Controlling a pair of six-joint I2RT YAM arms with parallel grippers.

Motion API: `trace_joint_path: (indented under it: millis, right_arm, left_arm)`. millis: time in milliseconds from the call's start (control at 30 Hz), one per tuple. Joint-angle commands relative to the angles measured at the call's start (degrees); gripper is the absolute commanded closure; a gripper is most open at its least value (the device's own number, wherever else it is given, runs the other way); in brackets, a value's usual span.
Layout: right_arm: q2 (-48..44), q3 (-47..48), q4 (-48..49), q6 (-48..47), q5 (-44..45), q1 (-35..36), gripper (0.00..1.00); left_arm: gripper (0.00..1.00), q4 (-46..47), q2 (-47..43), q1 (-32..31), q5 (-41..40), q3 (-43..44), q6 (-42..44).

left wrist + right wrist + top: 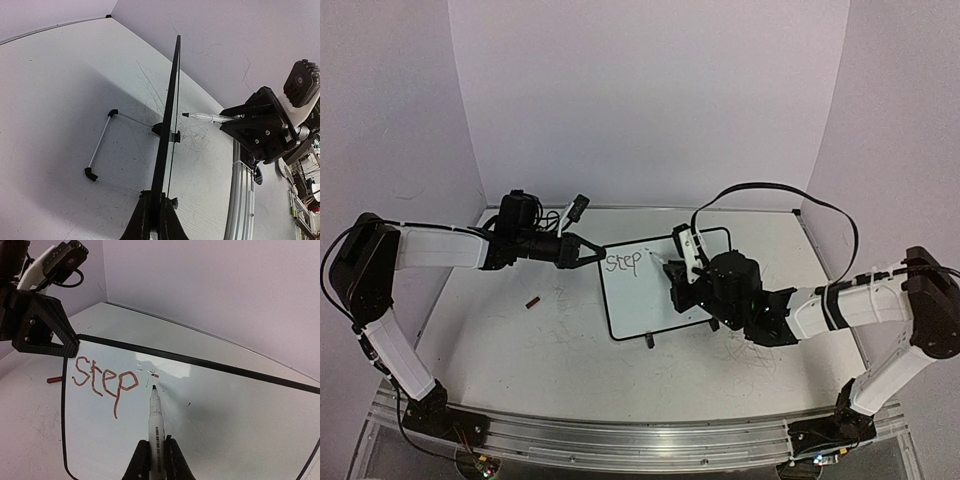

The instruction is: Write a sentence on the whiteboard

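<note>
Top: we see whiteboard (660, 305) standing tilted, centre view; sentence (623, 262) reads only "step".
Left wrist: left gripper (155, 205) jaws pinch board's edge.
Right wrist: right gripper (155, 442) jaws clamp marker (154, 412), tip just right of "p"; marker print unreadable to us.

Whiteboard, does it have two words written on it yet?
No, the whiteboard shows only one word, "step", plus tiny marks near the marker tip.
</note>
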Motion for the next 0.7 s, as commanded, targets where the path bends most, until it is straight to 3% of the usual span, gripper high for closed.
trace_joint_path:
  millis: [0,667]
  right_arm:
    - [-0.84,0.08,1.56,0.86,-1.79,-0.17,1.0]
    - [2.75,3.61,1.45,0.63,1.83,-0.12,1.0]
  left_arm:
    - [1.0,0.42,-2.1,0.16,-1.9,0.44,1.26]
    - [1.0,0.32,-2.38,0.16,-1.76,0.31,1.34]
